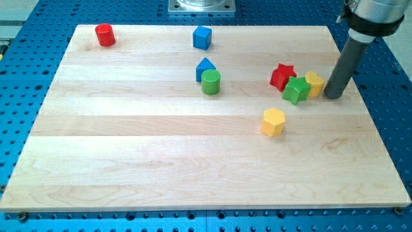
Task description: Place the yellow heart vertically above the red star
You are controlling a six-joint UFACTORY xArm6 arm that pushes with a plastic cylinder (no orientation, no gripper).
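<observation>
The yellow heart (315,83) lies at the view's right, touching the right side of a green star (296,89). The red star (282,76) sits just left of the green star, touching it. My tip (333,96) rests on the board just right of the yellow heart, very close to it or touching it. The dark rod rises from there to the view's top right.
A yellow hexagon (273,122) lies below the red star. A green cylinder (210,82) and a blue triangular block (205,67) sit together near the middle. A blue cube (202,37) and a red cylinder (105,35) lie near the board's top edge.
</observation>
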